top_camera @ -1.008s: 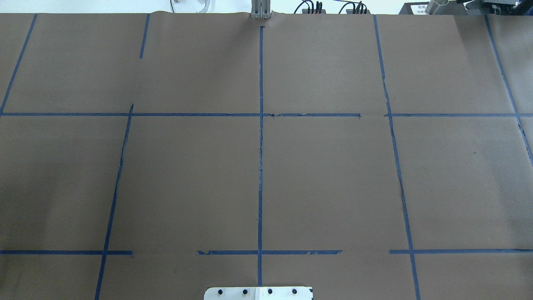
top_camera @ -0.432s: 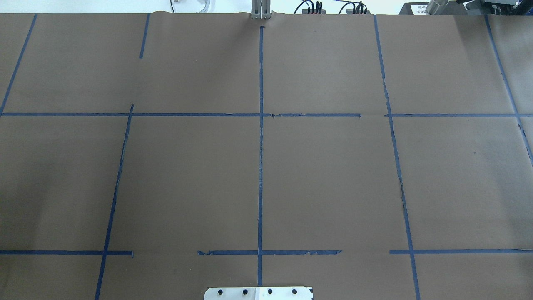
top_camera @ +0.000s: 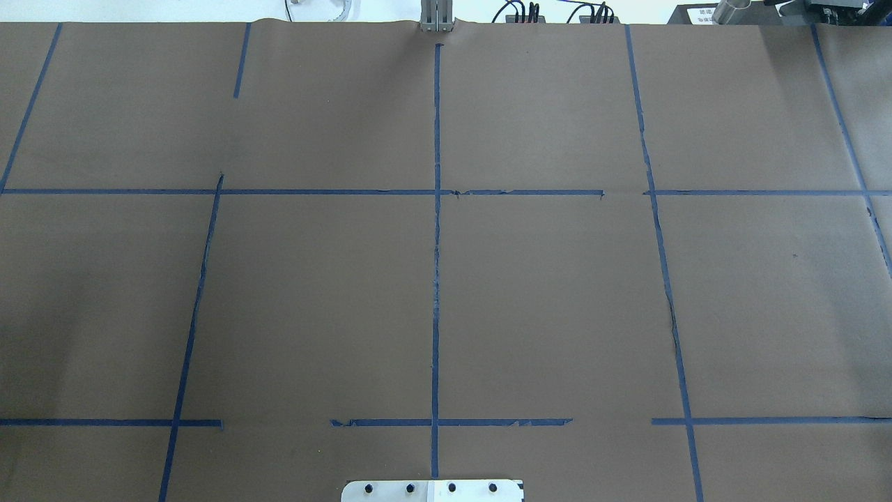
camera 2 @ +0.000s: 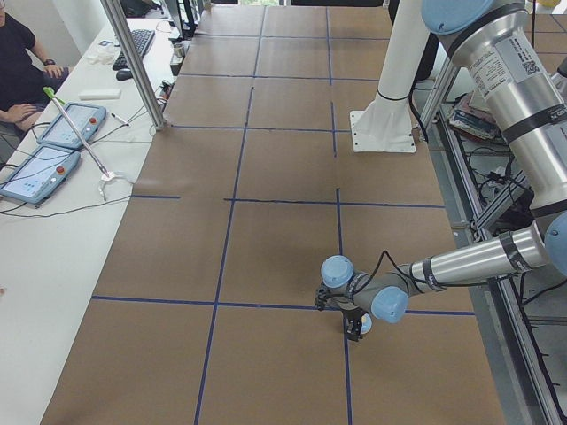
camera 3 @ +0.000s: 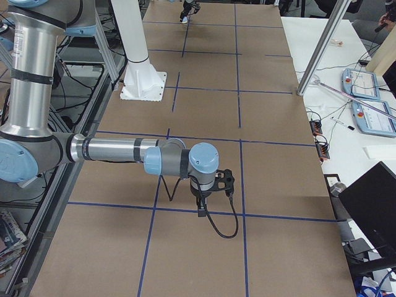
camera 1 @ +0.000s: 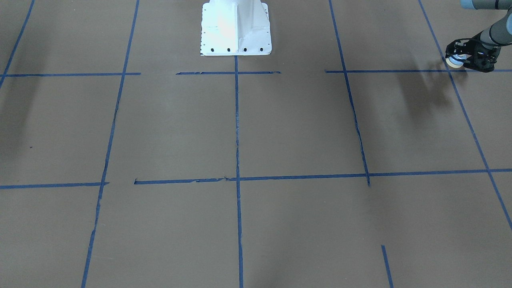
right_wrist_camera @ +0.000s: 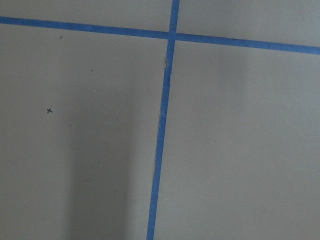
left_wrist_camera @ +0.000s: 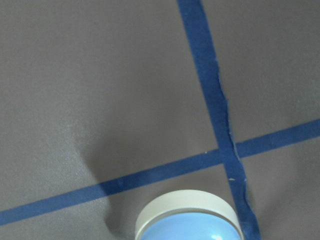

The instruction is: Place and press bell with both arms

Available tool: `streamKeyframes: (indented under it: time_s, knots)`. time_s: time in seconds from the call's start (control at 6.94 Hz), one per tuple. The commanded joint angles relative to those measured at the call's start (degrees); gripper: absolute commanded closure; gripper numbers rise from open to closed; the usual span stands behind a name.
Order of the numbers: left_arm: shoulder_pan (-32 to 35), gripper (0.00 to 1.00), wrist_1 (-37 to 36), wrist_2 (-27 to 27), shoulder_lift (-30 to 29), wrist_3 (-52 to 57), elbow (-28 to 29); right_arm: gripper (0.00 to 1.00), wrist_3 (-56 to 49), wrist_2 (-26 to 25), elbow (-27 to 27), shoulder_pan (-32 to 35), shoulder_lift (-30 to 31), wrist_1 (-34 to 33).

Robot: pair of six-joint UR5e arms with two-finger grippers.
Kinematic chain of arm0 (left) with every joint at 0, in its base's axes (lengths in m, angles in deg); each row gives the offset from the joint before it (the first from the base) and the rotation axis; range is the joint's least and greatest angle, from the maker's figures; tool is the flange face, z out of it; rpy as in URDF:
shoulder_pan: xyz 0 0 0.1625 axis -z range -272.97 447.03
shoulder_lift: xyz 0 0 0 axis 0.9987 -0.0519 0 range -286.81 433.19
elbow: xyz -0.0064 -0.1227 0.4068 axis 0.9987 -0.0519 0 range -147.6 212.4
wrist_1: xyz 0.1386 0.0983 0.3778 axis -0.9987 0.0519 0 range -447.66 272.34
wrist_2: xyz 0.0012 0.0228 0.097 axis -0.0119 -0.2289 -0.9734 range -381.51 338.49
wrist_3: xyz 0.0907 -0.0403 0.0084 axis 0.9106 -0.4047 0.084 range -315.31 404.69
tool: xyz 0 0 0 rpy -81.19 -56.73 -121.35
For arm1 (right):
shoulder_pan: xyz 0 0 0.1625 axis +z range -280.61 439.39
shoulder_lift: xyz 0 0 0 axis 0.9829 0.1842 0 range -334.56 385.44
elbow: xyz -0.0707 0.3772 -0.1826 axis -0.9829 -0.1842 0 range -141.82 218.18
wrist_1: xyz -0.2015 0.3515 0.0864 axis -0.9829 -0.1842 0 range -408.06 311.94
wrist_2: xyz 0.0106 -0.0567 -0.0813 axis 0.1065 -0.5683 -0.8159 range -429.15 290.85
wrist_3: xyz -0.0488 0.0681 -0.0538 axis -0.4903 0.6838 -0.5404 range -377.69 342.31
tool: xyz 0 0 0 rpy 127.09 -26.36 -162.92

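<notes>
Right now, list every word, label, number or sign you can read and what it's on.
"x": pen mark on the brown paper.
White sticker on the left arm: too small to read.
White label at the overhead view's top right: blurred.

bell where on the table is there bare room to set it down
The two middle cells either side of the centre tape line, in front of the white pedestal, are bare. Crowded: the robot's left end, where the left gripper is closing on the bell, and the right end, around the right gripper.
</notes>
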Motion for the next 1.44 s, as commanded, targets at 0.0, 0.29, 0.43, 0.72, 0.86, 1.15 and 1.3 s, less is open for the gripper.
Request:
streamKeyframes:
  time_s: [0.0, 0.29, 0.43, 0.72, 0.86, 1.15, 1.3]
  knots:
    - [0.02, 0.84, 2.66, -0.02, 0.01, 0.05, -0.16, 0.00, 0.13, 0.00, 0.00, 0.00, 0.00, 0.00]
    - [1.16, 0.93, 4.62, -0.46, 0.19, -2.56, -5.92, 0.00, 0.30, 0.00, 0.09, 0.00, 0.00, 0.00]
    - [1.95, 0.93, 4.62, -0.46, -0.60, -8.59, -9.62, 0.00, 0.30, 0.09, 0.09, 0.00, 0.00, 0.00]
    - [4.84, 0.94, 4.27, -0.73, -3.75, -14.87, -13.60, 0.00, 0.39, 0.09, 0.09, 0.00, 0.00, -0.09]
    - [5.29, 0.95, 4.18, -0.73, -7.86, -18.55, -13.61, 0.00, 0.48, 0.17, 0.09, 0.00, 0.09, -0.09]
    - [5.12, 0.96, 0.16, -0.64, -15.33, -23.14, -14.04, 0.00, 0.48, 0.17, 0.00, 0.00, 0.09, -0.09]
    - [5.12, 0.96, -4.04, -0.64, -19.89, -24.81, -14.83, 0.00, 0.39, 0.17, 0.00, 0.00, 0.09, -0.09]
